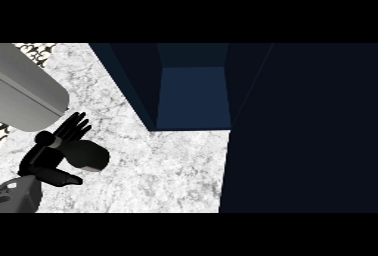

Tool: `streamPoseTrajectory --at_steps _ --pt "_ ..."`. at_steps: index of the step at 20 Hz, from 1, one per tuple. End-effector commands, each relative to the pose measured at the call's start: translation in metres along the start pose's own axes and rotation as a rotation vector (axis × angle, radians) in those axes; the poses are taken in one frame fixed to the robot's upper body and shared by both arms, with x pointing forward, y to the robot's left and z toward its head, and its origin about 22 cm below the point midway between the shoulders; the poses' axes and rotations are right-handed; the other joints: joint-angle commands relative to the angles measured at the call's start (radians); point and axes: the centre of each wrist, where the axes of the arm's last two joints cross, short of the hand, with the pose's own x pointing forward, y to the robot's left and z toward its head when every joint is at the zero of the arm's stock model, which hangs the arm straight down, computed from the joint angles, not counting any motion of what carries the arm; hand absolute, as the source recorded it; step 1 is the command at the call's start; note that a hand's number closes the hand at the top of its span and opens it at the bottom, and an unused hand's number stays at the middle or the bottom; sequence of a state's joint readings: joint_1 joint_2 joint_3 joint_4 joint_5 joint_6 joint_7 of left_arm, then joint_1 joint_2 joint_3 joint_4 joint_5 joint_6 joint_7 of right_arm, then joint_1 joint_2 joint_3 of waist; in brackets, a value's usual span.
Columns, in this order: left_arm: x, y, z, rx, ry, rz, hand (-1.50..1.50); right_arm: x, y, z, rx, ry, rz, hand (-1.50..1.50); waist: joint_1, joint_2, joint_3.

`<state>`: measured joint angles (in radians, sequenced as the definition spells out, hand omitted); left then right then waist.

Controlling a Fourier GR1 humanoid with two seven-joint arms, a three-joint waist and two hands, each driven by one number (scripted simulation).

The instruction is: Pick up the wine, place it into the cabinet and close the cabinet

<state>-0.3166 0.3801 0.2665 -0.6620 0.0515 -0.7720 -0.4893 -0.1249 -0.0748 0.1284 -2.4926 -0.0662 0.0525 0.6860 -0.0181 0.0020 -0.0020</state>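
We take the dark rounded shape against the palm of the left hand (50, 152) for the wine bottle (90, 154), heavy, slick, breakable glass best wrapped round its body; whether it is gripped we cannot tell.

The left black robot hand (63, 150) sits at the end of a grey forearm (18, 195) that comes in from the lower left corner. Its fingers (74, 126) stretch out straight, away from the body, and the thumb (63, 177) sticks out sideways.

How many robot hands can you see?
1. The left hand shows at the left, over the counter, near the open cabinet. The other may be hidden.
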Motion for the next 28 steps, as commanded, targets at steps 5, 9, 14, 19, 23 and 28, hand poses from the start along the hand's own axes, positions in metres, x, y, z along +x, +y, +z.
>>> streamPoseTrajectory --at_steps 5,9,14,19,23,28 --pt "-0.001 0.004 -0.004 -0.121 -0.083 0.097 -1.50 0.001 -0.002 -0.002 0.009 -0.060 -0.030 -1.50 0.009 0.001 0.001" --pt "-0.019 -0.010 -0.008 -0.098 -0.104 0.135 -1.50 0.021 0.000 0.025 0.033 -0.048 -0.017 -1.50 -0.005 -0.002 0.000" --pt "-0.031 -0.027 -0.020 -0.153 -0.096 0.189 1.50 0.007 0.002 0.014 0.006 -0.034 -0.035 -1.50 -0.009 0.002 -0.001" --pt "-0.027 -0.028 -0.015 -0.241 -0.105 0.138 1.50 0.009 0.001 0.026 0.029 -0.024 -0.018 -1.50 -0.004 -0.003 0.000" --pt "-0.023 -0.041 -0.026 -0.295 -0.135 0.044 1.50 0.008 -0.004 0.010 0.006 -0.024 -0.010 -1.50 0.006 -0.002 0.000" --pt "-0.026 -0.037 -0.015 0.110 -0.228 -0.085 1.50 0.012 -0.006 0.025 -0.015 -0.033 -0.021 -1.50 0.008 -0.005 0.002"
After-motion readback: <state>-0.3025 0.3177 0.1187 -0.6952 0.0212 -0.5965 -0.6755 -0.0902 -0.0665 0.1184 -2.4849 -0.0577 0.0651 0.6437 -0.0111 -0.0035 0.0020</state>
